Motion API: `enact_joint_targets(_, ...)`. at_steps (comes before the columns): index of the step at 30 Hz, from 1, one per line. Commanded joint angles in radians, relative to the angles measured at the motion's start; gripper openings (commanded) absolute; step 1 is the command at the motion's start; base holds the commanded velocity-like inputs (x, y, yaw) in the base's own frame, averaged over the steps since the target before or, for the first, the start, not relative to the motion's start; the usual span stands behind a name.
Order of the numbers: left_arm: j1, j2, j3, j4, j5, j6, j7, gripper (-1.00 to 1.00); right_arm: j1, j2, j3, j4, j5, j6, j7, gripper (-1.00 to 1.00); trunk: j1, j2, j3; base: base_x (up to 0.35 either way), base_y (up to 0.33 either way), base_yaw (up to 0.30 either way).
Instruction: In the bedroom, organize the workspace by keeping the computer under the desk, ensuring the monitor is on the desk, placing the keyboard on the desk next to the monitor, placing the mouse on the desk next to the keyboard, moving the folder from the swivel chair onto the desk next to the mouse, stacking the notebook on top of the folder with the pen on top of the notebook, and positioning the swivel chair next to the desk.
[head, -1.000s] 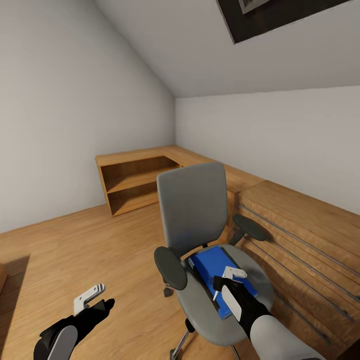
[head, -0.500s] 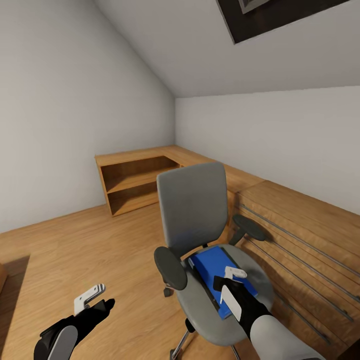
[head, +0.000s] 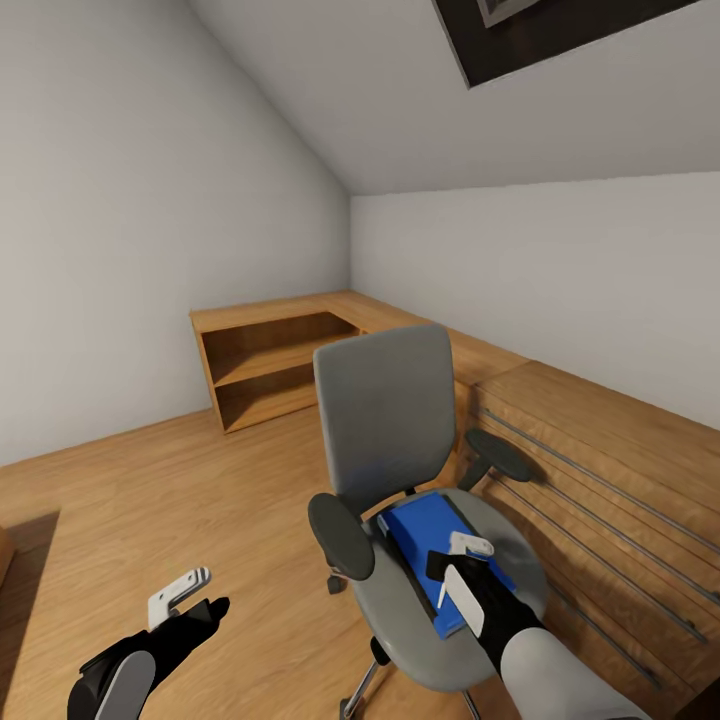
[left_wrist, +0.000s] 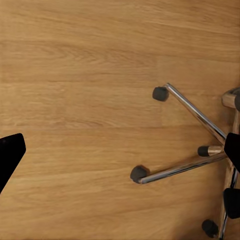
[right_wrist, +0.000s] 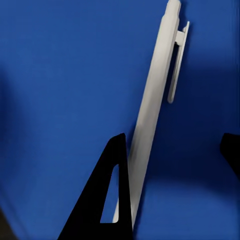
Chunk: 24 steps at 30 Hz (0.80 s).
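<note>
Both right gripper (right_wrist: 172, 187) fingers straddle the pen (right_wrist: 150, 107), unclosed.

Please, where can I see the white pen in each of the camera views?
Head view: the pen lies on the blue folder on the swivel chair, just under the right gripper.
Right wrist view: the pen crosses the folder between the open fingers.
Shared landmark: the blue folder.

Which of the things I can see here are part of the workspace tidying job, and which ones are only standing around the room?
Part of the job:
swivel chair
blue item on its seat, folder or notebook, cannot tell
pen lying on it
right gripper, open over the pen

Only standing around:
wooden shelf unit
left gripper, idle over the floor
</note>
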Motion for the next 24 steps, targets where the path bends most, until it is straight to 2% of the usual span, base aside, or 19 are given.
enact_joint_targets(1, 0.000, 0.000, 0.000, -0.001, 0.011, 0.002, 0.009, 1.00, 0.000, -0.001, 0.001, 0.049, -0.019, 0.004, -0.008, -1.00, 0.000, 0.000, -0.001, 0.000, 0.000, 0.000)
enact_joint_targets(24, 0.000, 0.000, 0.000, -0.001, 0.012, 0.002, 0.009, 1.00, 0.000, 0.000, -0.004, 0.045, -0.017, 0.005, -0.011, -1.00, 0.000, 0.000, -0.001, 0.000, 0.000, 0.000)
